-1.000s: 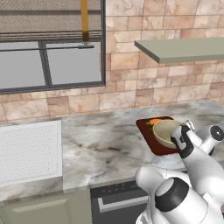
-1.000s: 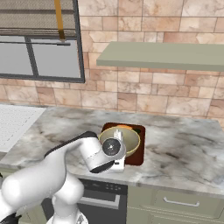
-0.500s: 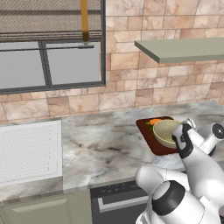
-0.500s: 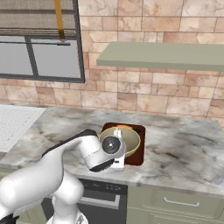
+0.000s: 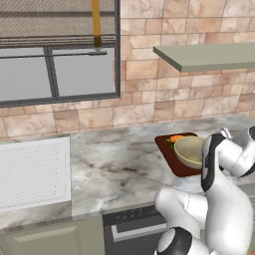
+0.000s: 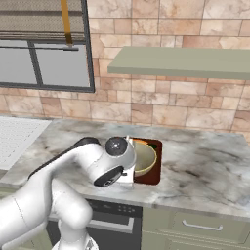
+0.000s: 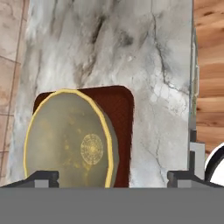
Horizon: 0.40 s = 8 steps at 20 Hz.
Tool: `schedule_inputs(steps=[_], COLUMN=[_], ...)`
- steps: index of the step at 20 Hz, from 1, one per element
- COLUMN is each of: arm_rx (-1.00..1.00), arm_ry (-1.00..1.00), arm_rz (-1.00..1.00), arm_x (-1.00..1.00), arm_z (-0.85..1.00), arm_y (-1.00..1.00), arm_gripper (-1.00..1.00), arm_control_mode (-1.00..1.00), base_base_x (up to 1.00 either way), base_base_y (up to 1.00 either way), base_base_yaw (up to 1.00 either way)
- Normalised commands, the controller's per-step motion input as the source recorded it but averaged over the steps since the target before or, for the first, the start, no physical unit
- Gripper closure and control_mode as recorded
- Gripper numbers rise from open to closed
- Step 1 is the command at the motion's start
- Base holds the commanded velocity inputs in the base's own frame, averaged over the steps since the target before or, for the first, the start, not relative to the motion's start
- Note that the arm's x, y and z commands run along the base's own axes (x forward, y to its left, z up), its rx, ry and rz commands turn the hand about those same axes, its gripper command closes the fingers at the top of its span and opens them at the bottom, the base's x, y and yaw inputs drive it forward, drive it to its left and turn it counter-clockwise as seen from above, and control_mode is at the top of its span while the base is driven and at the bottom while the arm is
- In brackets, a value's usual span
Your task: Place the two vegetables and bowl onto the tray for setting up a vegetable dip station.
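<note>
the bowl point(image 5: 190, 152) sits on the tray point(image 5: 172, 157), on the right part of the marble counter point(image 5: 114, 164) set back from its front edge. an orange carrot point(image 5: 176, 139) lies on the tray just behind the bowl. the end effector point(image 7: 112, 177) hangs above the bowl with its fingers point(image 7: 43, 176) spread wide, holding nothing. a white ribbed panel point(image 5: 32, 172) lies well off to the left.

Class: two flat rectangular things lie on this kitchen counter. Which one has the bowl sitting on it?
The dark reddish-brown tray, toward the right of the counter, holds the olive-beige bowl. The white ribbed panel, far left, has no bowl on it.
</note>
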Motion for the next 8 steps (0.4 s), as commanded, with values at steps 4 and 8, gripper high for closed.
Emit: schedule_inputs(steps=[4, 8], arm_rx=[0.0, 0.0], arm_ry=[0.12, 0.04], arm_rz=[-0.03, 0.0], arm_x=[-0.78, -1.0], arm_z=[0.49, 0.36], arm_y=[-0.03, 0.0], arm_gripper=[-1.0, -1.0], arm_control_mode=[-1.0, -1.0], base_base_x=[0.0, 0.0], base_base_y=[0.0, 0.0], base_base_yaw=[0.0, 0.0])
